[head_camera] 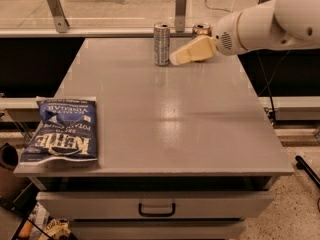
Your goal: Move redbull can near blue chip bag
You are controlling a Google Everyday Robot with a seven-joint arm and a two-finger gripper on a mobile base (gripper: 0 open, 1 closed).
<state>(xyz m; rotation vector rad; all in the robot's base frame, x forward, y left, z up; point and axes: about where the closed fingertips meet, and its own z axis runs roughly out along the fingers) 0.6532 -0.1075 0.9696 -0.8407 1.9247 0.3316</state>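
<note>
The redbull can (161, 44), slim and silver-grey, stands upright at the far edge of the grey table (165, 109). My gripper (176, 58), with cream-coloured fingers, reaches in from the right; its tip is just right of the can, close to its lower half. The blue chip bag (62, 130) lies flat at the table's front left corner, far from the can.
A gold-bronze can (200, 30) stands at the far edge behind my gripper, partly hidden by it. My white arm (270, 19) spans the upper right. A closed drawer (156, 208) sits below the tabletop. A rail with posts runs behind the table.
</note>
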